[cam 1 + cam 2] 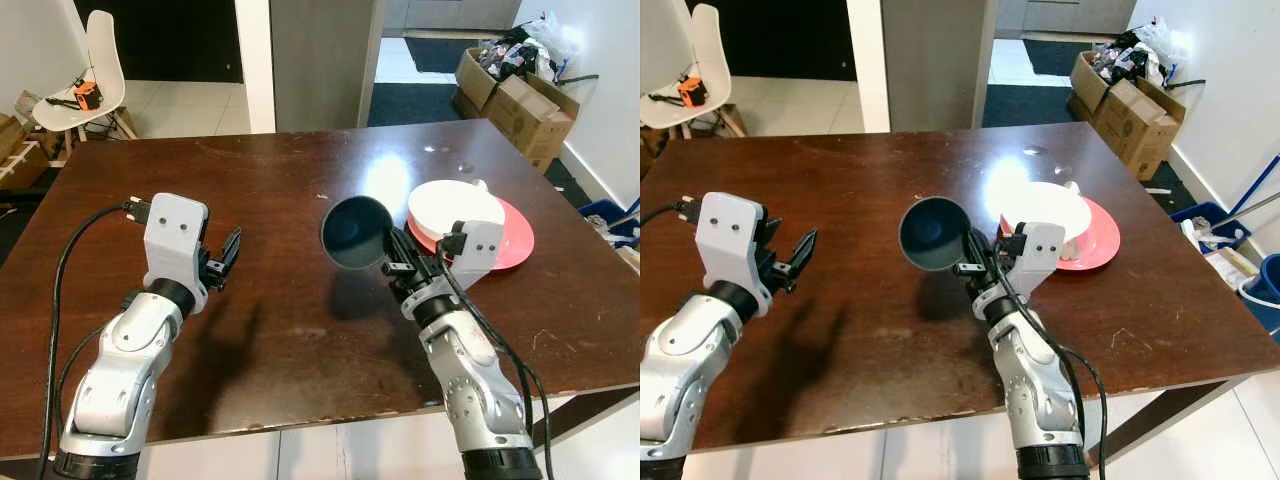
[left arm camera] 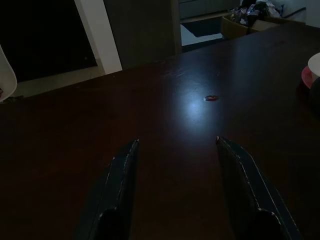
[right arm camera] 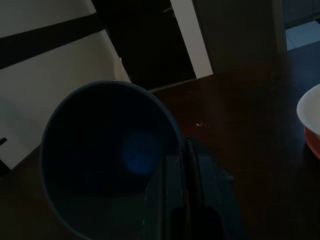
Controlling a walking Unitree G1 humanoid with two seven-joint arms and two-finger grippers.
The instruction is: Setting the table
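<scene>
Right gripper pinches the rim of a dark blue bowl, fingers clamped, bowl lifted off the dark wooden table and tipped on its side, mouth facing the camera.

Bowl sits directly ahead of the gripper, rim edge between the fingers; in the right wrist view the bowl is deep, smooth, empty.

Just right of it: white bowl resting on a red plate.

Open tabletop lies to the left; right arm is nearer any spot there beside the plate.

Left gripper hovers above the table, fingers spread wide, holding nothing.
</scene>
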